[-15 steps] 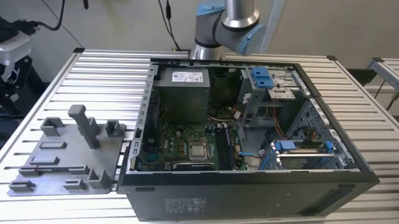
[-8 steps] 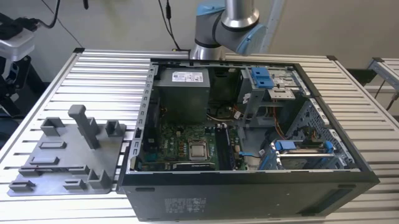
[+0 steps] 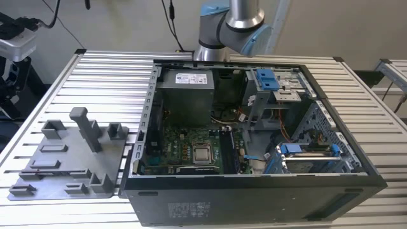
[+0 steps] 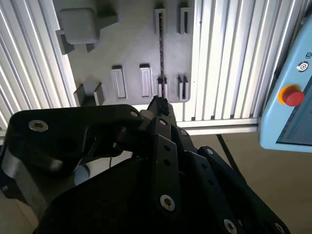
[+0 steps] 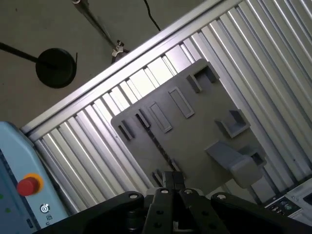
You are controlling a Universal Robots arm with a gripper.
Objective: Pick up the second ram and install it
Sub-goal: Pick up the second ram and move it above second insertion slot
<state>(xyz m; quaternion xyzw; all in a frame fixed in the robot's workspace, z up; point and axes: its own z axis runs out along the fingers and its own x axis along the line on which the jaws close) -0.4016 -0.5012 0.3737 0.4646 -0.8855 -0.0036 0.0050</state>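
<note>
Ribbed worktop [image 4: 224, 58] carries the tray [image 4: 131, 44] — ram [image 4: 161, 53] on edge in its slots, neither picked nor installed yet; my gripper [image 4: 158, 105] hovers above, jaws together, empty.

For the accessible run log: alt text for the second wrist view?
The black gripper hangs over a grey holder plate on the slatted metal table, in line with the second ram, a thin dark strip standing on edge in the plate's slots. A red button sits on a pale blue box beside the table.
</note>
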